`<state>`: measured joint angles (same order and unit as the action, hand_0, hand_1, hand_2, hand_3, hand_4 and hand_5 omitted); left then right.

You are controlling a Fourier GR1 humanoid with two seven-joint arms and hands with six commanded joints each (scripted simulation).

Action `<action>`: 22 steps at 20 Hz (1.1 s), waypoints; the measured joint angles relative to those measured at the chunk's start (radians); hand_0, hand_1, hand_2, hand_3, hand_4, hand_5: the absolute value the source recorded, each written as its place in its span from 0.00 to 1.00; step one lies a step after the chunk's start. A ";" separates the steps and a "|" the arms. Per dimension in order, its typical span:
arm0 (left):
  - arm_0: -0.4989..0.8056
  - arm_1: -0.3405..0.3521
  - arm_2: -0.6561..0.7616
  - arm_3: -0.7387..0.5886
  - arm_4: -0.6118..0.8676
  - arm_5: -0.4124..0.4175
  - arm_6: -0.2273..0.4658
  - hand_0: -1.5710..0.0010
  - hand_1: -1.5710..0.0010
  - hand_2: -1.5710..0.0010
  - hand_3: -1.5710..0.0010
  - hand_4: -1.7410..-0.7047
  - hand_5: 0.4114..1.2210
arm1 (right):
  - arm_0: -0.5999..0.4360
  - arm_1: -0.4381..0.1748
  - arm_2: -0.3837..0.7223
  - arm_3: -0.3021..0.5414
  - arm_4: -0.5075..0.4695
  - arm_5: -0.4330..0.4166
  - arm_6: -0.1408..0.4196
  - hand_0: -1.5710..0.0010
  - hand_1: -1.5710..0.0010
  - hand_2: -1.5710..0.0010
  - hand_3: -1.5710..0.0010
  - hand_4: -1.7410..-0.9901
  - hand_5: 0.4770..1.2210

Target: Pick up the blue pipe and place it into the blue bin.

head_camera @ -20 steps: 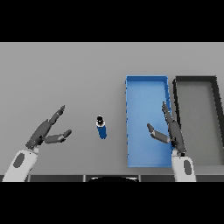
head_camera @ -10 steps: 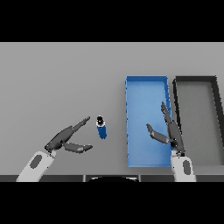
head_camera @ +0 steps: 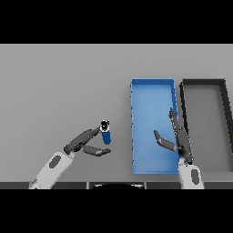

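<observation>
The blue pipe (head_camera: 106, 134) stands on end on the grey table, left of the blue bin (head_camera: 152, 82), its dark ring-shaped end facing up. My left hand (head_camera: 82, 142) is just left of the pipe, open. Its straight fingers (head_camera: 92, 133) reach the pipe's left side near the top, and the thumb (head_camera: 98, 151) stretches out below the pipe's base. My right hand (head_camera: 178, 139) is open and empty over the blue bin, fingers pointing away from me and thumb out to the left.
A black bin (head_camera: 203, 81) stands right beside the blue bin, on its right. Both bins hold nothing. Bare grey table (head_camera: 63, 86) stretches to the left and far side of the pipe.
My left hand has moved right across the table, from well left of the pipe up against its left side. The pipe and my right hand have not moved.
</observation>
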<state>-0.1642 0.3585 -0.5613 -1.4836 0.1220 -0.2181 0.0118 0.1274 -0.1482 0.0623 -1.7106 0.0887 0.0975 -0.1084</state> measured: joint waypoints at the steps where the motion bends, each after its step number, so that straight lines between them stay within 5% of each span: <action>1: -0.015 -0.020 -0.008 0.026 -0.025 0.013 -0.003 1.00 1.00 1.00 1.00 0.62 0.04 | -0.006 0.006 0.003 0.003 0.001 -0.002 0.000 1.00 1.00 1.00 1.00 0.63 0.16; 6: -0.079 -0.102 -0.006 0.125 -0.042 0.021 -0.083 1.00 1.00 0.99 0.99 0.61 0.12 | -0.009 -0.004 -0.005 0.003 -0.005 0.004 0.008 1.00 1.00 1.00 1.00 0.63 0.17; 8: -0.081 -0.135 0.002 0.136 -0.016 0.022 -0.097 0.99 0.90 0.81 0.84 0.51 0.24 | -0.011 0.005 0.001 0.005 0.000 0.000 0.006 1.00 1.00 1.00 1.00 0.64 0.17; 11: -0.063 -0.189 0.019 0.171 0.018 0.040 -0.102 0.57 0.50 0.44 0.44 0.31 0.61 | -0.009 -0.007 -0.012 0.011 -0.003 -0.001 0.005 1.00 1.00 1.00 1.00 0.64 0.17; 14: -0.055 -0.208 0.024 0.167 0.019 0.051 -0.119 0.29 0.26 0.23 0.26 0.16 0.80 | -0.018 -0.007 -0.007 0.022 -0.003 0.008 0.005 1.00 1.00 1.00 1.00 0.64 0.18; 17: -0.058 -0.203 0.006 0.169 -0.014 0.081 -0.163 0.15 0.13 0.12 0.17 0.09 0.90 | -0.001 -0.007 -0.004 0.003 -0.006 0.009 -0.008 1.00 1.00 1.00 1.00 0.65 0.19; 22: -0.058 -0.220 -0.013 0.102 -0.020 0.106 -0.207 0.05 0.04 0.04 0.10 0.03 0.97 | -0.003 -0.004 0.004 0.006 0.015 0.001 0.001 1.00 1.00 1.00 1.00 0.66 0.20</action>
<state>-0.2227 0.1388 -0.5738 -1.3818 0.1018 -0.1118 -0.1952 0.1247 -0.1524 0.0668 -1.7042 0.1039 0.0980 -0.1069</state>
